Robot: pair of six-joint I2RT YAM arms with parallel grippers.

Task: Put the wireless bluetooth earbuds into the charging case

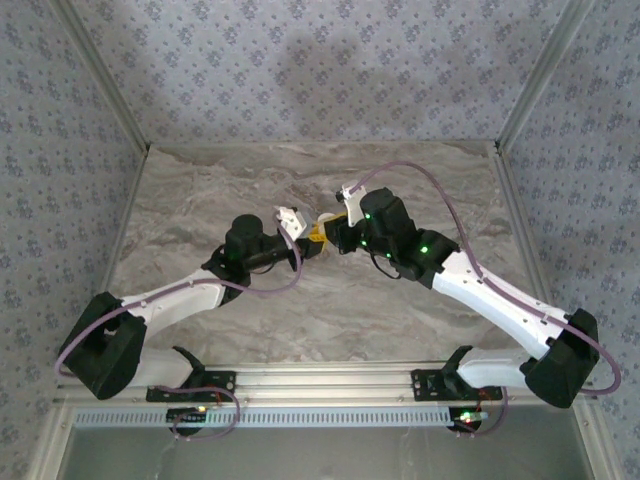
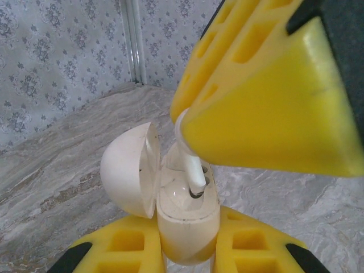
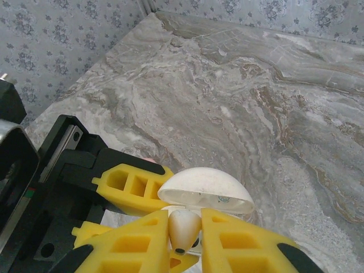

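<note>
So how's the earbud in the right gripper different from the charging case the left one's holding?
Size: the earbud is far smaller than the charging case. Shape: the earbud is a slim stem; the case is a rounded shell with its lid swung open. Pose: the earbud hangs from the right gripper, stem tip dipping into the case; the case sits upright in the left gripper. Both are glossy cream-white.

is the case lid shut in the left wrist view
No, the lid of the case is swung open, with an earbud poking into a slot.
</note>
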